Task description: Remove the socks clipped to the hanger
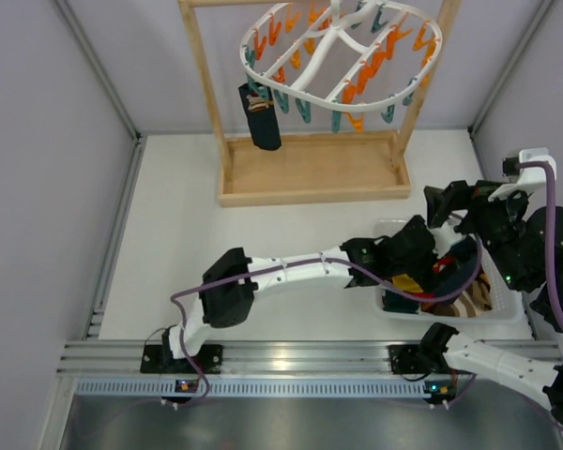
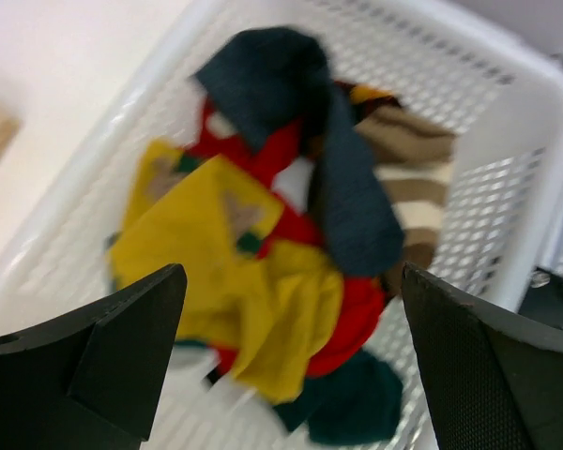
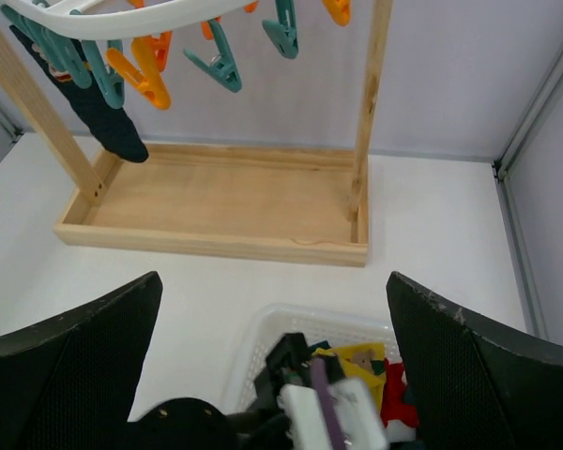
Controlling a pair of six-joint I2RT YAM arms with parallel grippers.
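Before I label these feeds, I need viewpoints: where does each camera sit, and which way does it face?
Top external: above and behind, looking down on the table; left arm and right arm show, bases at the bottom.
Left wrist: over the basket, looking down at loose socks; the open left fingers frame the view.
Right wrist: above the basket, facing the hanger and the clipped sock; the open right fingers show.
Shared: top and right wrist both show hanger, clipped sock and basket.
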